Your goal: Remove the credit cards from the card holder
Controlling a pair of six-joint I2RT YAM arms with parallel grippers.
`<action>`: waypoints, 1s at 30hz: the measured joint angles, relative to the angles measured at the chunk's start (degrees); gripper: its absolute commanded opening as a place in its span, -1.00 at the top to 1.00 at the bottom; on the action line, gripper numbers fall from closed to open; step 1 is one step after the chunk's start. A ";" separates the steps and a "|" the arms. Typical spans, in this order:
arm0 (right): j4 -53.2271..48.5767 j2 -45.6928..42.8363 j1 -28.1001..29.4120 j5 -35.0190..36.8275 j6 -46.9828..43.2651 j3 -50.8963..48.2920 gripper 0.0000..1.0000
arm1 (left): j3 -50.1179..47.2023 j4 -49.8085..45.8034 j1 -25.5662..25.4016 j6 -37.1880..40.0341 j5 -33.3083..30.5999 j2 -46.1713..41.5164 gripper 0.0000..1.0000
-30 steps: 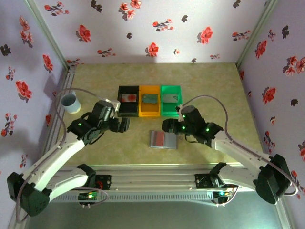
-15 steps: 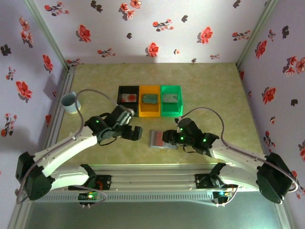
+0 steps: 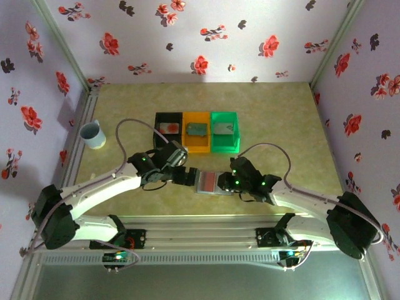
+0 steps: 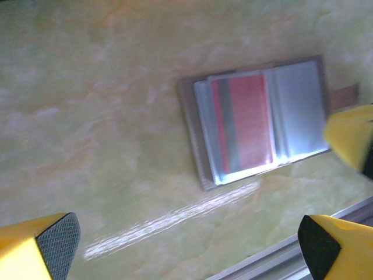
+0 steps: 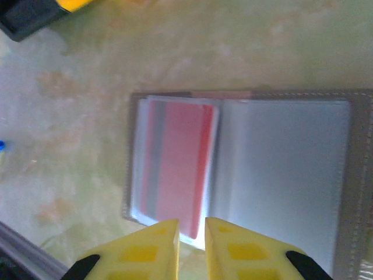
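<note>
Marbled surface [image 3: 125, 106] carries the holder [image 5: 280, 175]; right hand [image 5: 191, 232], nearly clenched, should steady it while the released left hand [image 4: 187, 240] takes the red card.

Table [image 3: 281, 112]: card holder [image 3: 214, 182], bins [image 3: 197, 131], cup [image 3: 92, 134]

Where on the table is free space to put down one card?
Bare table right of the green bin, the far strip behind the bins, and between the cup and black bin. Crowded at the card holder, flanked by the left gripper and right gripper.

Open card holder [image 5: 280, 175], red card [image 5: 178, 169] tucked inside.
</note>
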 measured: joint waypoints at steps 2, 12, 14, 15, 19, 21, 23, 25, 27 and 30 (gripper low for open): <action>-0.20 0.96 0.00 0.87 -0.02 -0.09 0.73 | -0.02 1.68 -0.07 -0.57 0.37 0.00 -1.00; -1.75 2.91 -0.02 6.36 -0.07 -0.09 1.00 | -0.42 7.74 -0.37 -3.32 1.36 3.34 -0.99; -1.79 3.54 -0.02 7.02 -0.02 -0.09 1.00 | -0.55 8.44 -0.46 -3.76 1.40 3.80 -1.00; -1.79 3.96 -0.02 7.28 -0.04 -0.09 1.00 | -0.57 8.81 -0.46 -4.11 1.42 4.02 -1.00; -1.70 5.35 -0.02 7.32 -0.02 -0.33 1.00 | -0.57 10.38 -0.48 -5.35 1.42 4.59 -1.00; -1.44 5.75 -0.02 7.32 -0.02 -0.83 1.00 | -0.59 11.37 -0.48 -6.12 1.66 5.05 -1.00; -1.03 6.05 -0.02 7.30 0.00 -1.44 1.00 | -0.87 12.33 -0.52 -6.88 2.05 5.55 -1.00; -0.02 6.19 -0.02 7.30 0.02 -1.79 1.00 | -1.46 13.73 -0.57 -7.78 2.69 6.14 -0.99; 0.46 6.25 -0.02 7.30 0.02 -1.97 1.00 | -1.88 14.43 -0.70 -8.41 3.08 6.69 -1.00; 1.29 6.25 -0.02 7.32 0.04 -2.36 1.00 | -2.32 15.56 -0.85 -9.35 3.63 7.54 -0.99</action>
